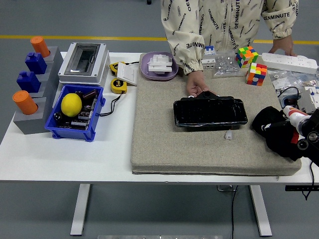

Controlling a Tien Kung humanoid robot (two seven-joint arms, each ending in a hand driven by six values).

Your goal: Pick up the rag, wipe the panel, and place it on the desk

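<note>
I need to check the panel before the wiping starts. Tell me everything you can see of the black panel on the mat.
The black panel is a flat, glossy, rounded-corner rectangle lying long side left to right on the grey mat, about mid-mat. Its surface reflects light. A person's hand rests at its far edge, left of centre, apparently steadying it. A small white piece lies just off its near edge. The robot's right hand, to the right, does not touch it.

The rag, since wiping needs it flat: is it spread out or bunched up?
Bunched up: the black rag sits as a dark lump at the right hand.
</note>
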